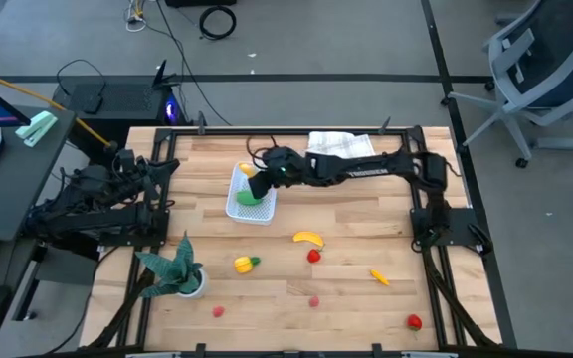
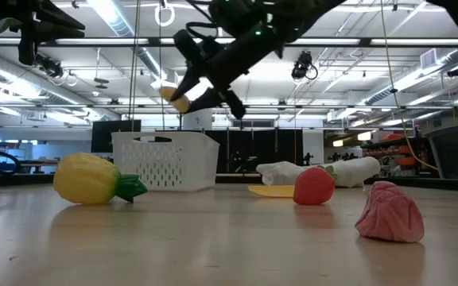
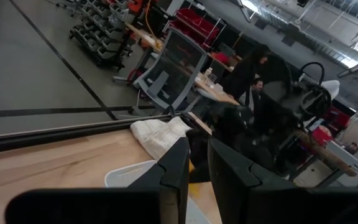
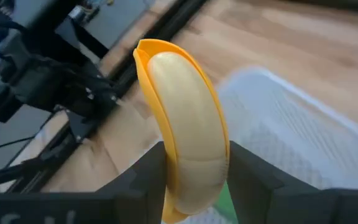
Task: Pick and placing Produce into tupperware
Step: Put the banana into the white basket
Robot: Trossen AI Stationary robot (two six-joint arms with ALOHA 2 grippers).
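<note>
My right gripper (image 1: 260, 175) reaches across from the table's right and hangs over the far left corner of the white perforated tupperware (image 1: 237, 207). It is shut on a half-peeled toy banana piece (image 4: 182, 93) with cream flesh and yellow-orange peel. A green piece (image 1: 251, 197) lies inside the tupperware. In the low view the gripper (image 2: 193, 89) sits well above the tupperware (image 2: 165, 161). Loose on the table are a yellow banana (image 1: 308, 238), a small red piece (image 1: 313, 256) and a yellow piece with a green tip (image 1: 246, 264). My left gripper (image 3: 196, 169) hangs high just inside the table's left edge, shut. My right gripper pinches the banana piece between its two fingers (image 4: 151, 168) at its lower end (image 4: 194, 177). The fingers lie across it, and most of the piece sticks out beyond the fingertips. It is lifted clear, above the tupperware (image 2: 173, 97).
A plant in a white pot (image 1: 179, 274) stands near the table's near left corner. A white cloth (image 1: 341, 144) lies at the far edge. An orange piece (image 1: 379, 277), two pink ones (image 1: 313, 300) (image 1: 218, 310) and a red one (image 1: 413, 321) lie scattered toward the near edge.
</note>
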